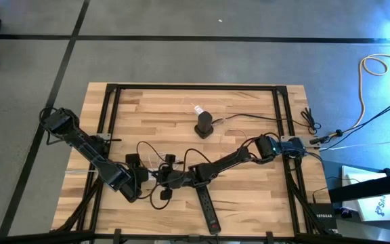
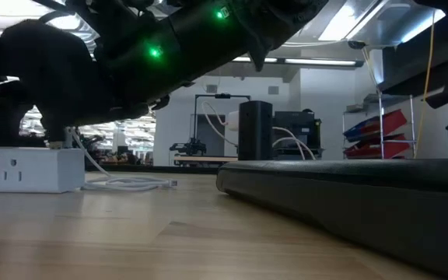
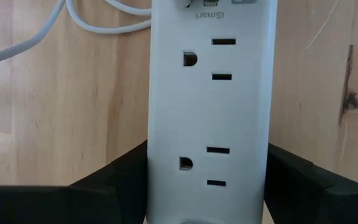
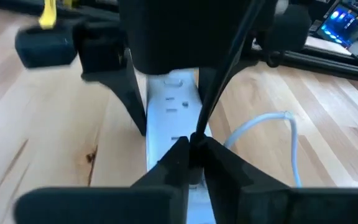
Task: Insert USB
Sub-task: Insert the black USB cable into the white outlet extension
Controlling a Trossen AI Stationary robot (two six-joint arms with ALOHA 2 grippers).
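Your left gripper [image 3: 207,186] is clamped on the white power strip [image 3: 210,112]; right gripper [image 4: 191,155] is pinched together on the plug [image 4: 194,138] over it.

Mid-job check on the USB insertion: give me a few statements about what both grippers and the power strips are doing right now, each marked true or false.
1. The left gripper clamps the white power strip by its two sides. True.
2. The right gripper is wide open with nothing between its fingers. False: its fingers are pinched together on a thin dark cable.
3. A white cable lies on the wooden table beside the white strip. True.
4. The black power strip is held in the air by the left arm. False: it lies flat on the table near the front edge, ungripped.
5. The two grippers are at opposite ends of the table. False: they meet near its middle.
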